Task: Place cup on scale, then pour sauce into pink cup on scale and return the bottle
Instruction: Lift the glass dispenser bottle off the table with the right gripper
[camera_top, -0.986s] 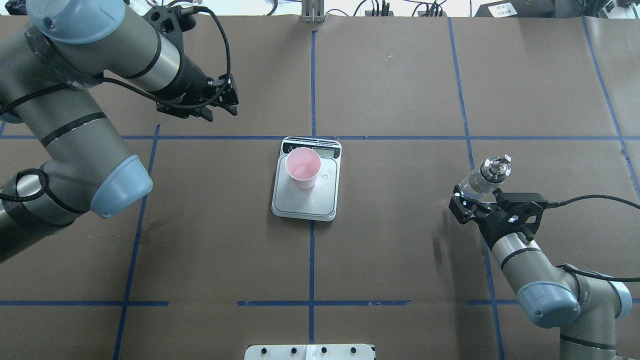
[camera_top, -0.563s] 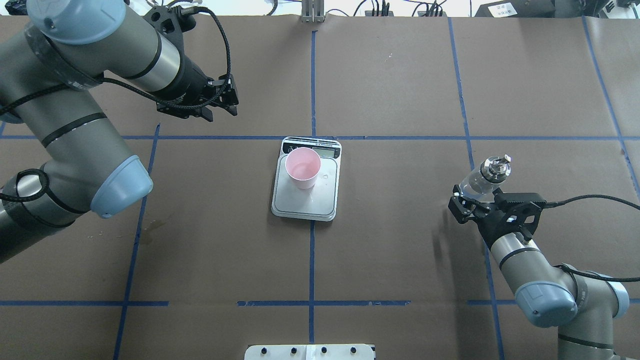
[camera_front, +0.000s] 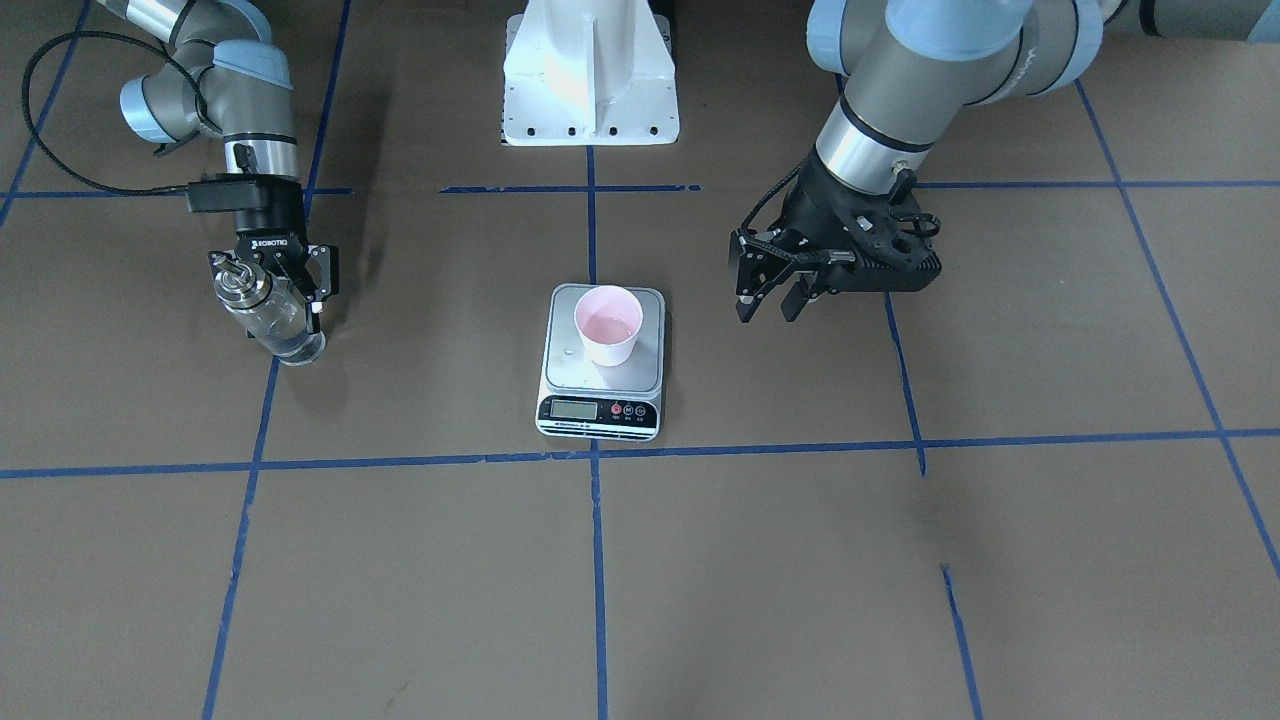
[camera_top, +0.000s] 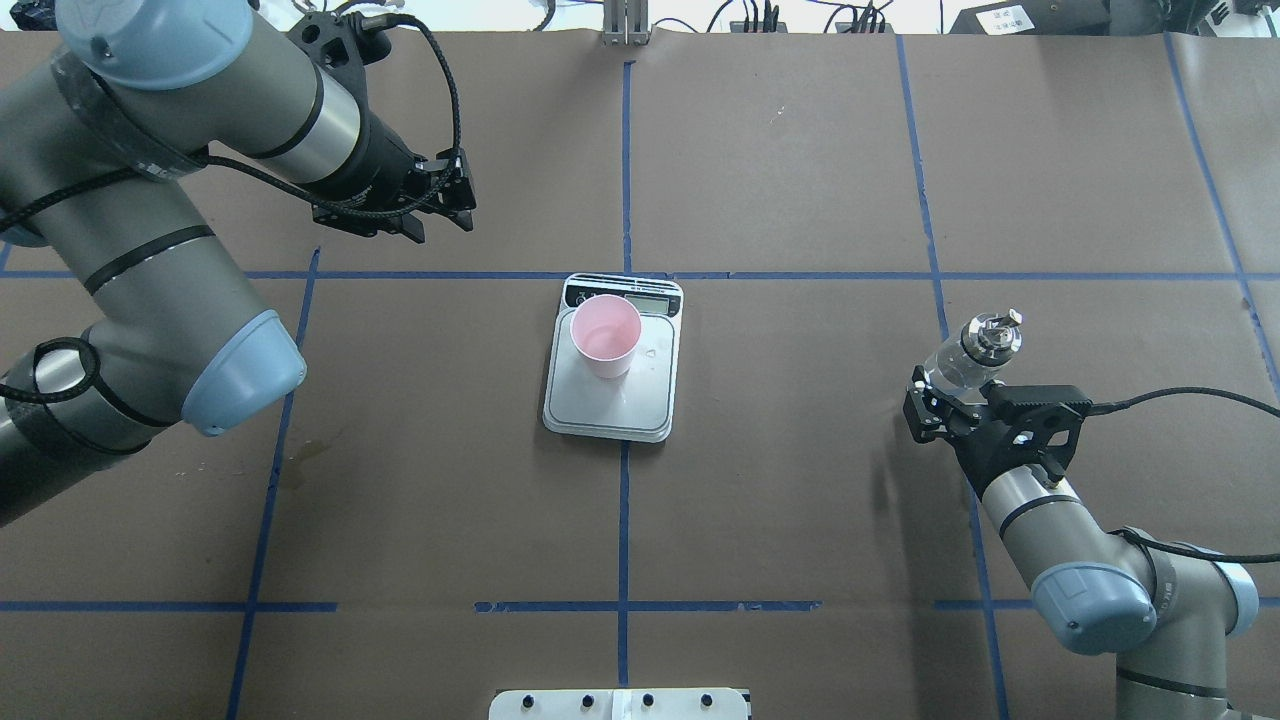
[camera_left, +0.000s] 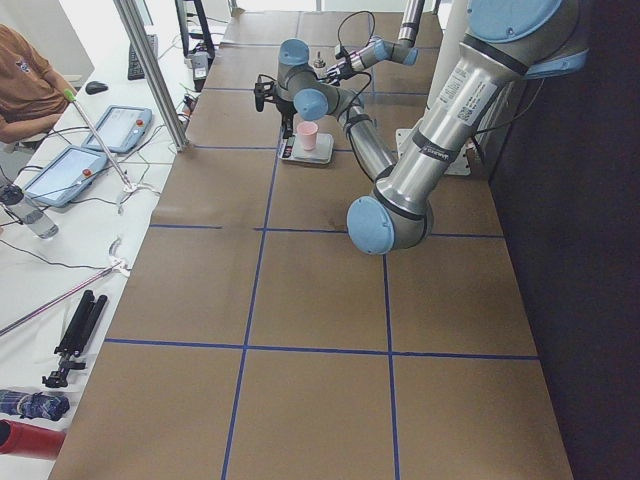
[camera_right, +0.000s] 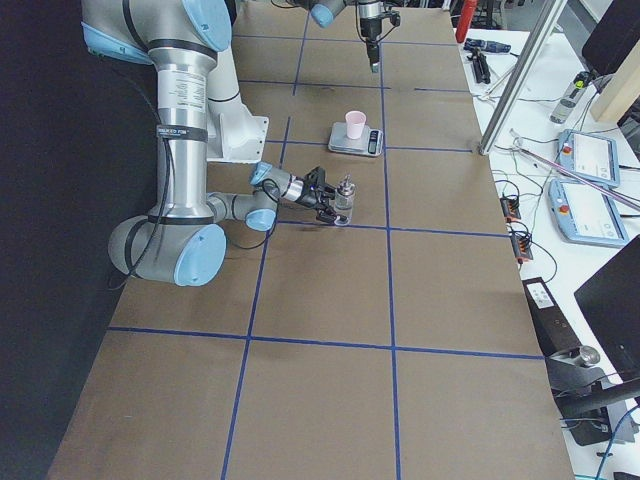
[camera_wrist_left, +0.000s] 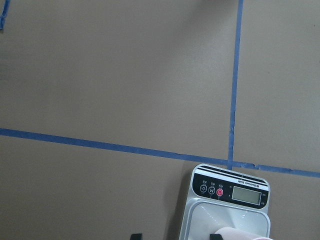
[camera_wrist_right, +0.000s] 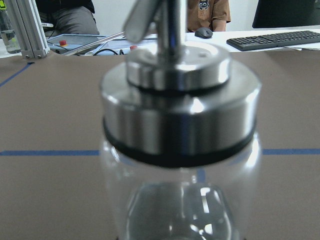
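The pale pink cup (camera_front: 608, 325) stands upright on the scale (camera_front: 648, 312) at the table's centre, with clear liquid in its bottom. It shows on the scale (camera_top: 640, 400) in the overhead view too, as the cup (camera_top: 605, 335). My right gripper (camera_front: 272, 298) is closing on the clear glass bottle (camera_front: 278, 322), which is upright at the table's right side, base at or just above the paper. The bottle (camera_wrist_right: 180, 125) fills the right wrist view. My left gripper (camera_front: 766, 302) is open and empty, above the table beside the scale.
The table is covered in brown paper with blue tape lines. The robot's white base plate (camera_front: 590, 80) sits at the near-robot edge. The left wrist view shows the scale's display end (camera_wrist_left: 232, 189) at its lower edge. Operators' desks with tablets (camera_left: 75, 170) lie beyond the far edge.
The right gripper has shifted slightly. The left arm, cup and scale have not moved.
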